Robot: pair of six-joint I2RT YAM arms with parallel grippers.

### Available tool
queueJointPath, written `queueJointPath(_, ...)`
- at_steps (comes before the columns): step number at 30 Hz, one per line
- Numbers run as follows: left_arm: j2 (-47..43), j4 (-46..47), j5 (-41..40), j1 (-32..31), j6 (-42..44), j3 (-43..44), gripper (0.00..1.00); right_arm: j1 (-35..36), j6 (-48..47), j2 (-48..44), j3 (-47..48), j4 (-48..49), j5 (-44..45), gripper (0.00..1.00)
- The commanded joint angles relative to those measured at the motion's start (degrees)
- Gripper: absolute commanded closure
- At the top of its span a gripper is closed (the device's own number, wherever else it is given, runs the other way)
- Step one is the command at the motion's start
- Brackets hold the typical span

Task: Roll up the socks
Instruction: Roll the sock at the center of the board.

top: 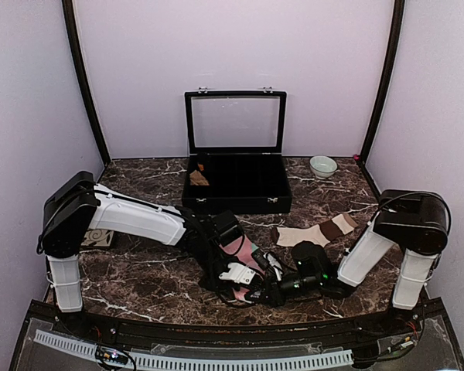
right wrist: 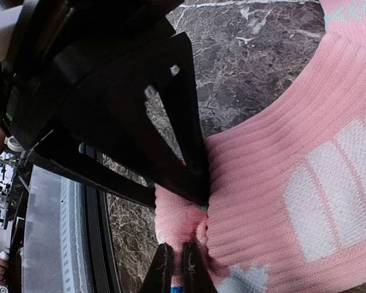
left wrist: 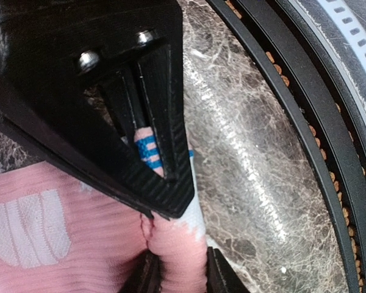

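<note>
The pink sock with white patches lies at the near middle of the table, bunched at its near end. My left gripper is closing on a thick fold of it; in the left wrist view its fingers press the pink fold from both sides. My right gripper meets it from the right and is shut on a thin edge of the same sock, its fingertips almost touching. The cream-beige sock with brown bands lies flat to the right, untouched.
A black compartment box with its lid raised stands at the back, a small tan bundle inside. A pale bowl sits at the back right. A patterned card lies at the left. The black front rail runs close by.
</note>
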Motion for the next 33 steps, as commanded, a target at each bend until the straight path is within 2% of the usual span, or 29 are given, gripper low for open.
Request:
queueJointPath(1, 1.9, -1.7, -2.8, -0.3, 0.5, -2.2, 0.77, -0.8, -1.1, 4.2, -2.6, -19.3, 6.0, 0.95)
queueJointPath(6, 3.6, -5.8, -0.6, 0.0, -0.3, -0.3, 1.00, -0.8, -0.6, 1.1, -4.8, -15.9, 8.3, 0.89)
queueJointPath(10, 5.5, -10.2, 1.4, 0.5, -0.9, 1.4, 1.00, -0.6, -1.8, -5.2, -7.7, -13.2, 11.7, 0.68)
queueJointPath(16, 8.3, -16.8, 7.8, 2.5, -1.8, 4.7, 1.00, 1.4, -5.7, -15.2, -10.7, -13.0, 18.5, 0.59)
queueJointPath(21, 12.7, -24.5, 14.7, 5.2, -2.1, 9.8, 1.00, 6.7, -10.5, -23.7, -12.4, -15.1, 26.6, 0.60)
queueJointPath(27, 17.2, -31.5, 20.9, 7.4, -2.2, 14.8, 1.00, 14.5, -15.1, -32.0, -9.2, -27.0, 35.1, 0.61)
queueJointPath(33, 18.9, -32.4, 21.9, 7.6, -4.1, 16.5, 1.00, 21.0, -22.6, -32.7, -4.3, -31.9, 39.2, 0.60)
